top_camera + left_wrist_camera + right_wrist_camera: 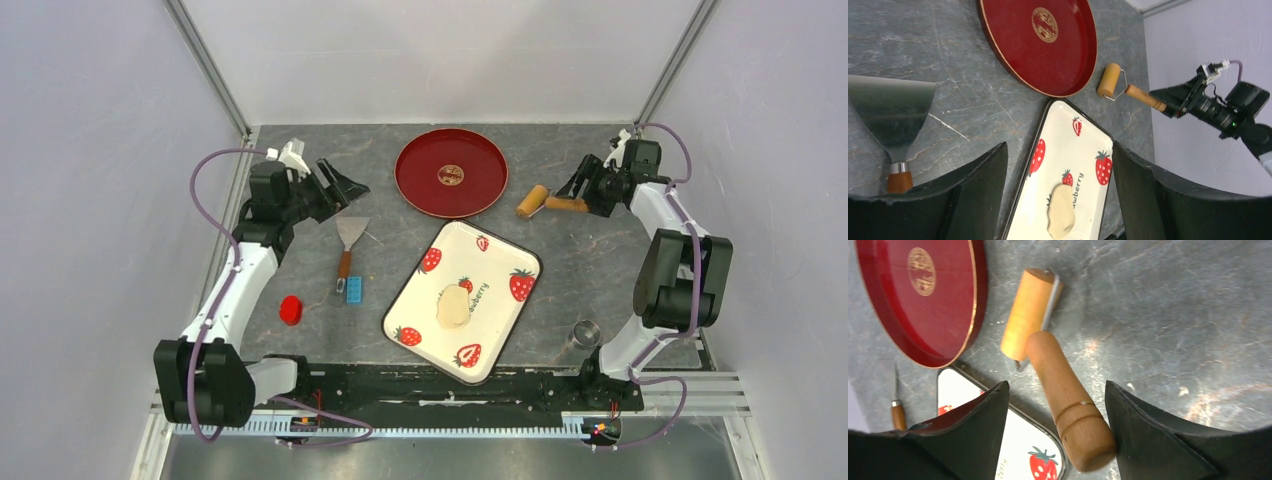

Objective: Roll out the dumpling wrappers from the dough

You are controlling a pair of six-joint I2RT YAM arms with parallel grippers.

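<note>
Upper right, the right gripper (574,194) stands jaws apart astride the roller handle (564,204), which points lengthwise into it.

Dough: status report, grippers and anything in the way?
Left gripper open, empty. Right gripper open around the roller handle, not clamped. Dough a flattened oval on the tray, nothing over it.

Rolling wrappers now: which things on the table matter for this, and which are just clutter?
Job: dough, strawberry tray under it, wooden roller; probably metal ring and red plate.
Lying about: scraper, small red round object, blue block.
</note>
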